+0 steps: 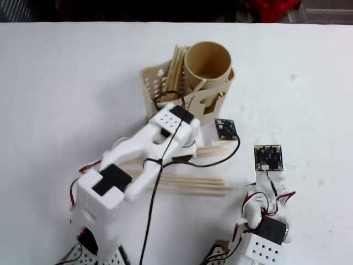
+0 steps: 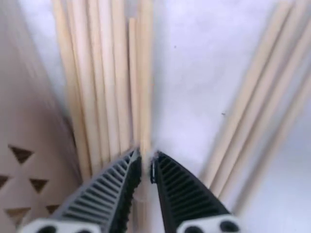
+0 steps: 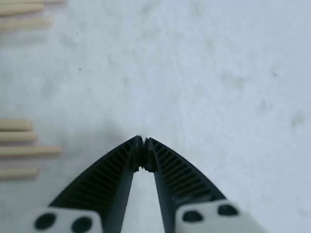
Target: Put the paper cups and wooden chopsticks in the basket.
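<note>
The beige basket [image 1: 157, 83] stands at the back middle of the table with a paper cup [image 1: 208, 63] and several wooden chopsticks [image 1: 177, 63] upright in it. More chopsticks [image 1: 193, 185] lie flat on the table in front of it. My left gripper [image 2: 146, 160] is low over the table beside the basket wall [image 2: 24, 145], its jaws closed on one chopstick [image 2: 144, 97] from a bundle [image 2: 97, 87]. Another bundle [image 2: 257, 107] lies apart from it. My right gripper [image 3: 143, 145] is shut on nothing above bare table, with chopstick ends [image 3: 24, 150] off to one side.
The left arm [image 1: 138, 165] stretches across the loose chopsticks toward the basket. The right arm [image 1: 265, 221] is folded at the front right. White table extends widely on both sides, with its far edge behind the basket.
</note>
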You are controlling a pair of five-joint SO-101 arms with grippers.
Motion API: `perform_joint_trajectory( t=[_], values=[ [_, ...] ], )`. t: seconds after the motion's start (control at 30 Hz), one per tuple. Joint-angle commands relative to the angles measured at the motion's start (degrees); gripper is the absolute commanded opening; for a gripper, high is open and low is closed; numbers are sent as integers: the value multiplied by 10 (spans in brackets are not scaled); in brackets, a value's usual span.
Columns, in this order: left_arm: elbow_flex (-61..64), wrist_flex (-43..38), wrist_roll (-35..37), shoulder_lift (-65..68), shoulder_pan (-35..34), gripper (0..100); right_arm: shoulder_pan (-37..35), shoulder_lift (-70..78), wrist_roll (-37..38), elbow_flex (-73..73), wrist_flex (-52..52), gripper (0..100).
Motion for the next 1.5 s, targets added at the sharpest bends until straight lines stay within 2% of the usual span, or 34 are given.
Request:
perform_joint_trajectory(
  t=[0.0, 0.37, 0.43, 0.67, 0.77, 0.9, 1.03, 1.17, 1.3, 1.47],
  values=[
    [11, 35, 0, -57, 0, 20, 2, 0, -5, 5, 5, 18],
    [120, 47, 32, -349, -4, 21, 2, 0, -5, 5, 5, 18],
    [129, 50, 55, -407, -4, 21, 2, 0, -5, 5, 5, 18],
    [113, 47, 76, -613, -3, 22, 2, 0, -5, 5, 5, 18],
    [78, 35, 118, -679, -4, 22, 2, 0, -5, 5, 5, 18],
    [50, -43, 193, -719, -4, 22, 2, 0, -5, 5, 5, 18],
    [52, -156, 234, -713, -6, 22, 2, 0, -5, 5, 5, 18],
    [52, -288, 308, -669, -29, 22, 2, 0, -5, 5, 5, 18],
    [51, -407, 330, -607, -65, 22, 2, 0, -5, 5, 5, 18],
    [51, -444, 396, -536, -107, 23, 2, 0, -5, 5, 5, 18]
  ],
)
